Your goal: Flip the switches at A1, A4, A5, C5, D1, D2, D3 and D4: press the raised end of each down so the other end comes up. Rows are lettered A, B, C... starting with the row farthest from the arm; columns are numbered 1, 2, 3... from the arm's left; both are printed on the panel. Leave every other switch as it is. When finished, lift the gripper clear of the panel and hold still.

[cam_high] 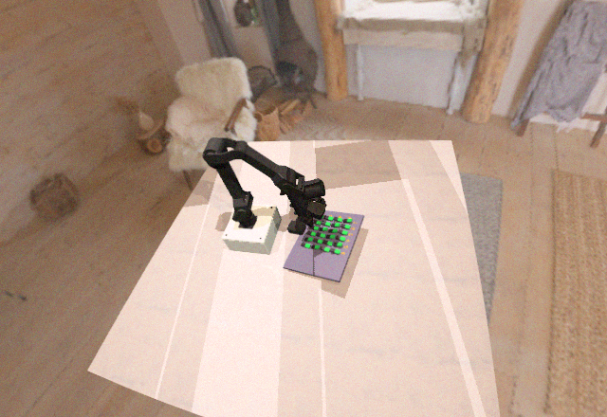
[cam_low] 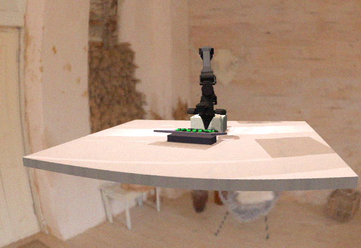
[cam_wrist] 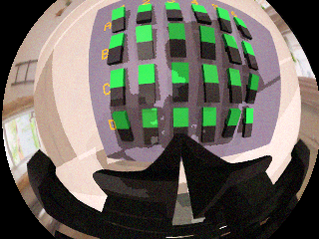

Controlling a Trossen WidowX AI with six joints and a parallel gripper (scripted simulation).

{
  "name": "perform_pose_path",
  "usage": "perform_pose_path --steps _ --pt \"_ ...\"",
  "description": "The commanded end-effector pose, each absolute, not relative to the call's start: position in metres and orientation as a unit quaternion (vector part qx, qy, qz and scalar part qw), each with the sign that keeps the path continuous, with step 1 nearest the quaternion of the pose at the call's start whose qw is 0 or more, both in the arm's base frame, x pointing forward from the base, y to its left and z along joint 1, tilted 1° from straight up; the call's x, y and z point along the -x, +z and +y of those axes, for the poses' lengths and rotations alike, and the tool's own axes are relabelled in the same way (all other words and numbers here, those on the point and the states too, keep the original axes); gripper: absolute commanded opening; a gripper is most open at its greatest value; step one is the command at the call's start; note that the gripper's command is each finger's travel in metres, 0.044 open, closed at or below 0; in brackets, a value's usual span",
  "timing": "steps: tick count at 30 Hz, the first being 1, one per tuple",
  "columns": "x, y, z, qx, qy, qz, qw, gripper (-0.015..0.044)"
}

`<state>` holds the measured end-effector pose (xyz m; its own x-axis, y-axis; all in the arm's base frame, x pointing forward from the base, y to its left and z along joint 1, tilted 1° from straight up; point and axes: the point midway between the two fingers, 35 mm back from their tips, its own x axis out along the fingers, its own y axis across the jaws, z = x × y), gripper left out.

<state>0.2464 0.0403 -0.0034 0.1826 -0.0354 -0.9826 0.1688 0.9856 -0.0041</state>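
The purple panel [cam_high: 329,268] [cam_low: 162,131] [cam_wrist: 268,60] bears rows A to D of rocker switches, each part green and part black. My gripper [cam_high: 312,226] [cam_low: 206,128] [cam_wrist: 179,137] is shut and empty. Its tips are at the near end of switch D3 [cam_wrist: 180,118], hiding its black part; contact cannot be told. Switches D1 [cam_wrist: 121,120], D2 [cam_wrist: 150,119] and D4 [cam_wrist: 209,118] are in the same nearest row. A1 [cam_wrist: 118,18], A4 [cam_wrist: 201,15] and A5 [cam_wrist: 224,20] are in the farthest row; C5 [cam_wrist: 234,78] is right of the tips. Most tilts are hard to tell.
Other switches stand close around these on the panel. The panel sits on a dark block [cam_low: 190,139] above the table [cam_high: 401,304] [cam_low: 116,152]. The pale arm base [cam_high: 248,242] [cam_low: 220,123] is behind the gripper, on the panel's near side.
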Motion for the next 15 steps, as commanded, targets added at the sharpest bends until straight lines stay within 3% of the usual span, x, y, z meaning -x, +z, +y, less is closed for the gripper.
perform_pose_path --steps 1,15 --pt "-0.2468 -0.0044 0.0395 -0.05 -0.067 0.635 0.768 0.0" --pt "-0.247 -0.0062 0.0395 -0.05 -0.067 0.635 0.768 0.0"
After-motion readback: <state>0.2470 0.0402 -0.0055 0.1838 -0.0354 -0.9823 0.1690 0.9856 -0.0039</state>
